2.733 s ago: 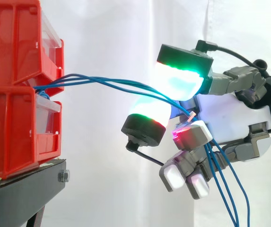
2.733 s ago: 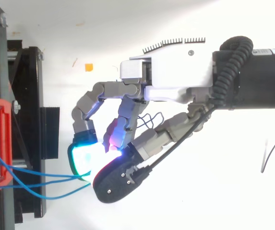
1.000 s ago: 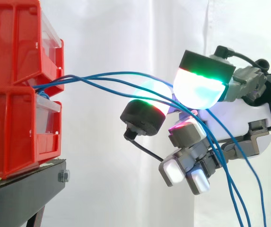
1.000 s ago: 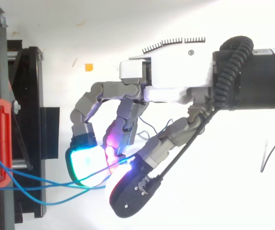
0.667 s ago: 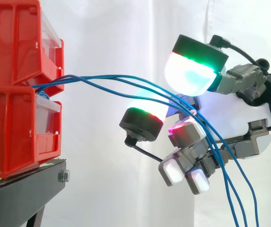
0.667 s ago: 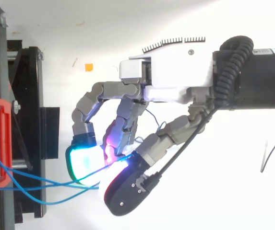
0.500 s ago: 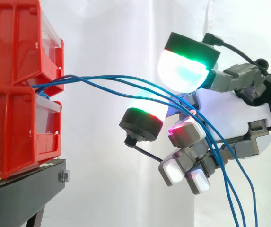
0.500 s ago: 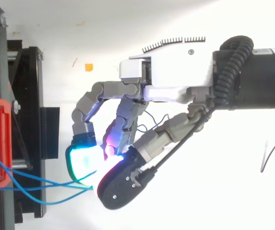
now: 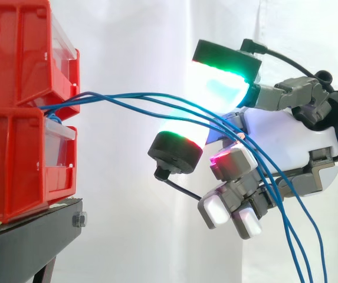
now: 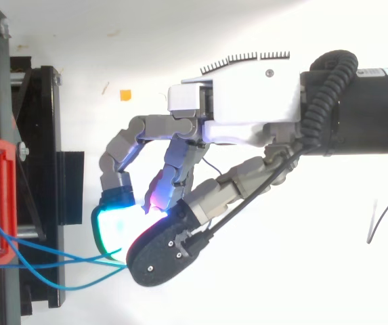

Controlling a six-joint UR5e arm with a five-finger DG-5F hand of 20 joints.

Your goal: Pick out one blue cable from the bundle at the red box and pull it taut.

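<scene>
Black stand (image 9: 30, 234) at the left, two stacked red bins (image 9: 15, 159) directly on its top.

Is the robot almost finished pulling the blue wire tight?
Not yet. Done: the hand is at the blue cables coming from the red bins. In hand: its fingers curl round several, not one. Left: single one out and pull; they curve slackly.
</scene>
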